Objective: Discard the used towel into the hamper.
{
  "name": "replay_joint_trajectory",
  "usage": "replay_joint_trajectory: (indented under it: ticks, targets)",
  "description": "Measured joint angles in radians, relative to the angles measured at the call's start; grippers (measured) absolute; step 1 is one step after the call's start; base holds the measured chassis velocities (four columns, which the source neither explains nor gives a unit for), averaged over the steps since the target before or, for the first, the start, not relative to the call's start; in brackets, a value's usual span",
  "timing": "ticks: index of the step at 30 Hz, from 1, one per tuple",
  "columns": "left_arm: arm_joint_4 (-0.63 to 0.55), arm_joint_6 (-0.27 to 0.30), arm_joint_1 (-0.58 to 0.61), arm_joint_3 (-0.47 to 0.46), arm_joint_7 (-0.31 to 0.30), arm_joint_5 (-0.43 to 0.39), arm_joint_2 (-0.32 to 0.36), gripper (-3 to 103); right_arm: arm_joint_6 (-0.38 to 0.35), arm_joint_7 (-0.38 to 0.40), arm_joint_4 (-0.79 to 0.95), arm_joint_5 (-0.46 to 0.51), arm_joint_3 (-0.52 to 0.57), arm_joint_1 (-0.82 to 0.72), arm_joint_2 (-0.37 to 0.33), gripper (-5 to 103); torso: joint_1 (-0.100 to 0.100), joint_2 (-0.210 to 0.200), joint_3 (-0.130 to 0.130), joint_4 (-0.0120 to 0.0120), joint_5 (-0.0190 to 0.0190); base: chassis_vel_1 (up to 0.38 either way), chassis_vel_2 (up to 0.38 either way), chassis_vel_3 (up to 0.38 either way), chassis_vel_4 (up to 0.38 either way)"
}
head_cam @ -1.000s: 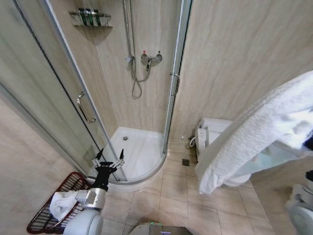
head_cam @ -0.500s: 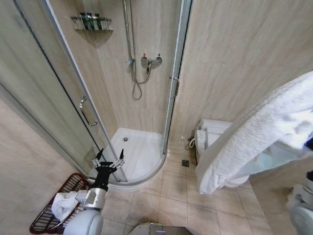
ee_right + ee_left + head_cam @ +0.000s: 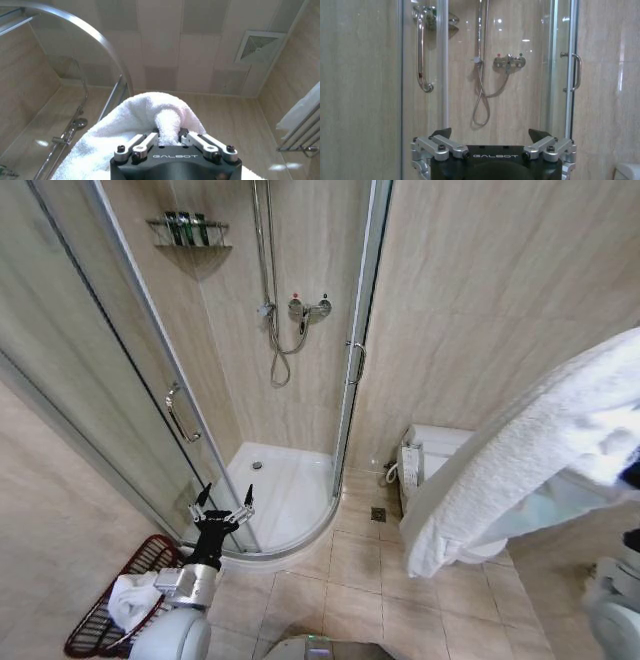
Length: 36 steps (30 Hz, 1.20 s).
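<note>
The hamper (image 3: 115, 605) sits on the tiled floor just outside the shower cabin (image 3: 270, 480), against the wall on the robot's left, and it already holds a crumpled white cloth (image 3: 132, 598) inside its dark red-brown strands. The left gripper (image 3: 222, 502) hangs above and just beside the hamper, on the side toward the shower cabin, with its fingers spread apart and nothing between them; in the left wrist view the same left gripper (image 3: 490, 135) points at the open doorway of the shower cabin, both fingertips well apart, with the shower hose (image 3: 481, 93) and the mixer tap (image 3: 508, 62) seen through the opening. The right gripper (image 3: 169, 135) is raised high, well apart from the hamper and on the far side of the shower cabin from it, and its fingers are clamped on a fold of the white towel (image 3: 150, 120), which bunches up between them and spills down around the wrist. In the head view the towel (image 3: 530, 470) drapes in a long band from the right edge down toward the toilet (image 3: 435, 455), hiding part of it, and its lower end hangs above the floor tiles beside the shower cabin's door frame. A small rack with bottles (image 3: 190, 230) is fixed high inside the shower cabin.
</note>
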Motion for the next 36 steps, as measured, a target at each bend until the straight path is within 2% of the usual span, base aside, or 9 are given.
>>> replay_joint_trajectory:
  ticks: [18,36]
  targets:
    - [0.000,0.000,0.000,0.000,0.000,0.000,0.000,100,0.004,-0.002,-0.003,-0.006,-0.003,0.002,-0.001,14,-0.004,-0.009,-0.005,0.0000,0.0000,0.034,0.029,0.022,0.027]
    - [0.000,0.000,0.000,0.000,0.000,0.000,0.000,100,0.004,0.000,-0.005,-0.017,-0.011,0.004,-0.004,14,-0.006,-0.013,-0.007,0.0000,0.0000,0.110,0.112,0.109,0.106]
